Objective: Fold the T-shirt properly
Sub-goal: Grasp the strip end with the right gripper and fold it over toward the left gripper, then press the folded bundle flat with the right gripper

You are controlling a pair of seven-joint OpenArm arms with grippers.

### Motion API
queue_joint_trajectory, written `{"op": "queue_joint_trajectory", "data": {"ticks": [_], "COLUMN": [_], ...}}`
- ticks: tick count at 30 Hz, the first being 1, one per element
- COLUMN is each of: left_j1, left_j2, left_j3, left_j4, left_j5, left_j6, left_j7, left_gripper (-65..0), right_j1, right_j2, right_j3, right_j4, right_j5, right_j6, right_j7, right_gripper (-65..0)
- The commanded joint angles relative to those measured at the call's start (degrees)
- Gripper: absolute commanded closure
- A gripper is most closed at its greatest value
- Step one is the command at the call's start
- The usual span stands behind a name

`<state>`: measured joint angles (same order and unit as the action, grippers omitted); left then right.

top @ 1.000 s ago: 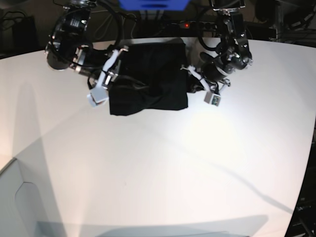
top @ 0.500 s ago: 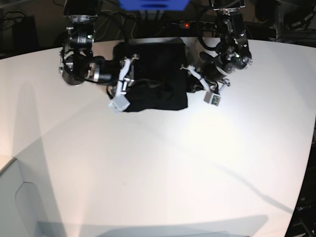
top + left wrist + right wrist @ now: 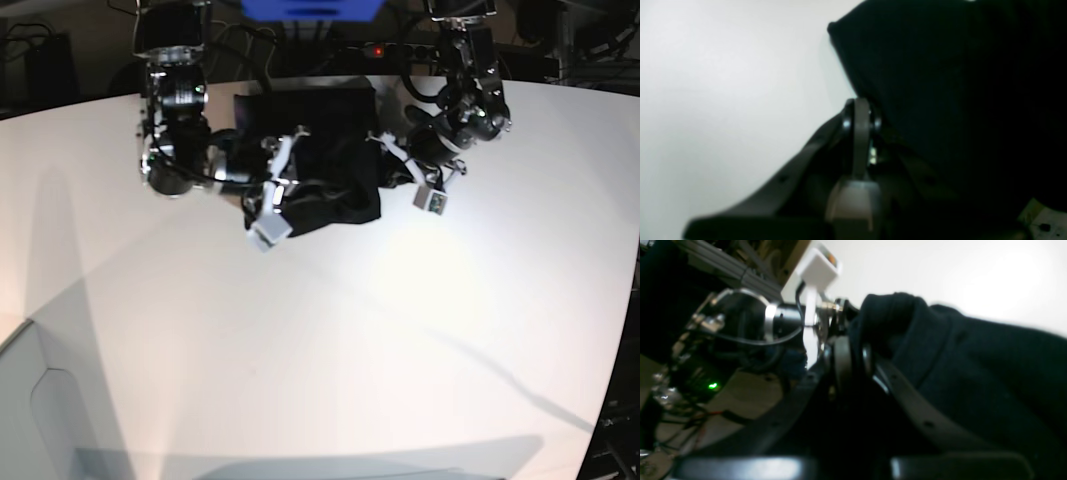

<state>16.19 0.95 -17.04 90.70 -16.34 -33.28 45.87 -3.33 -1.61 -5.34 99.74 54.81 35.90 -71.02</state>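
Surface [image 3: 320,340] white, bare in front. T-shirt [image 3: 330,150] black, bunched at far edge of surface. Right pincer [image 3: 853,356] over shirt's near part, right of its middle, clamped on raised fold of cloth. Left pincer [image 3: 860,116] at shirt's right edge, clenched, tip touching cloth; grip on cloth unclear.

White round-edged table [image 3: 320,330], matte and brightly lit; black T-shirt [image 3: 330,150] lying bunched on it close to the far edge, partly lifted on the side toward the table's middle, rest of the top bare white
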Motion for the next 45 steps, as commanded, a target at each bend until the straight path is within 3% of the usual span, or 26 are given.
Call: {"op": "queue_joint_trajectory", "data": {"ticks": [1,7,19,27,33,41,45], "left_j1": [1.18,1.18,1.18,1.53,2.50,3.64,3.90], "left_j2": [-0.12,-0.12,-0.20,-0.47,0.06,0.32,0.32], "left_j3": [0.11,0.11,0.03,-4.81,-8.41,-15.62,-17.47], "left_j4": [-1.33,-1.33,-1.33,4.73,12.47,16.69,16.95], "left_j5": [5.74,5.83,5.83,5.22,5.04,-6.91,-8.32], "left_j6": [0.97,0.97,0.97,0.53,0.44,0.44,0.44], "left_j7": [7.10,7.10,7.10,7.01,7.01,7.01,7.10], "left_gripper": [-0.3,-0.3,-0.3,-0.3,-0.3,-0.3,-0.3], "right_j1": [0.74,0.39,0.74,0.83,2.32,3.55,5.57], "right_j2": [-0.72,-0.72,-0.46,-0.55,-0.55,-0.46,-0.55], "right_j3": [-1.64,-7.71,-11.49,-11.40,-10.96,-11.49,-11.49], "right_j4": [0.87,0.78,-8.62,-8.89,-12.14,-20.93,-27.88], "right_j5": [0.89,-2.19,-2.19,-2.28,-2.28,-2.28,-2.28], "right_j6": [-1.04,-1.04,-1.04,-1.04,-1.04,-1.04,-1.04], "right_j7": [1.79,8.21,16.83,17.09,17.18,22.54,23.51], "right_gripper": [0.0,0.0,0.0,0.0,-4.4,-4.5,-4.5]}}
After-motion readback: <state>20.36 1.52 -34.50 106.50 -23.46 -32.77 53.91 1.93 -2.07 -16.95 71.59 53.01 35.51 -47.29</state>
